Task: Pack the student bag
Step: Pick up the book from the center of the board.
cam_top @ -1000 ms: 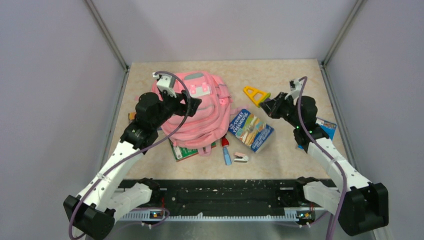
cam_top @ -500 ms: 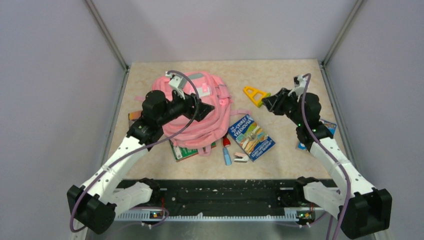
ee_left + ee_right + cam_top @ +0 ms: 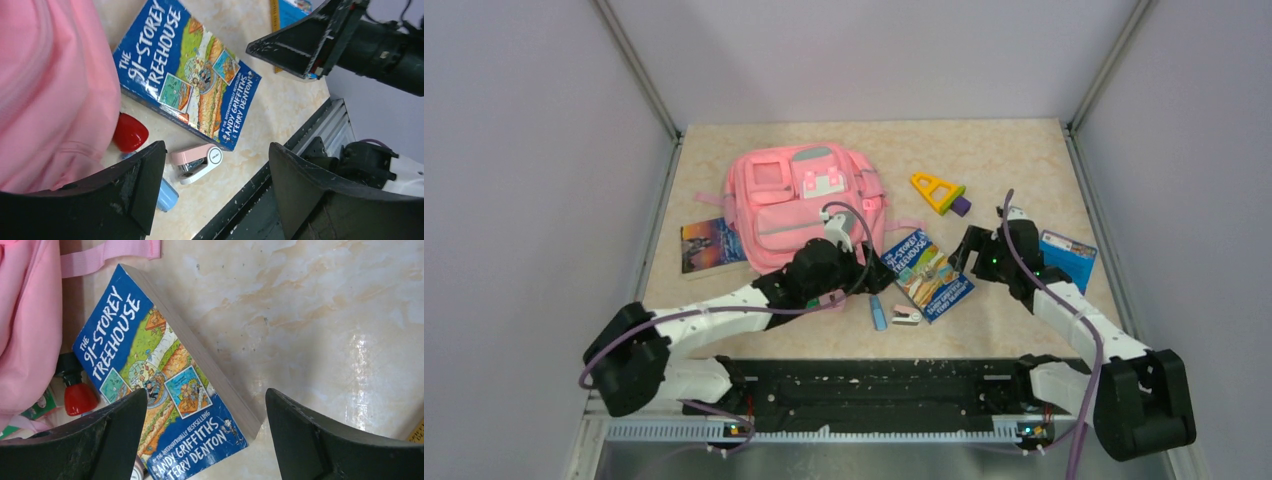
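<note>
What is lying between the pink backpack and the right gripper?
The blue Treehouse book lies flat between the student bag and the right gripper. The top view shows it best; the right wrist view looks onto its cover.

Lighting bright, even, from overhead. Soft, short shadows beside the bag (image 3: 774,225) and book (image 3: 150,380). Glare patch on the desk (image 3: 361,352) in the right wrist view. Close tool fingers (image 3: 320,195) slightly soft; book print sharp.
</note>
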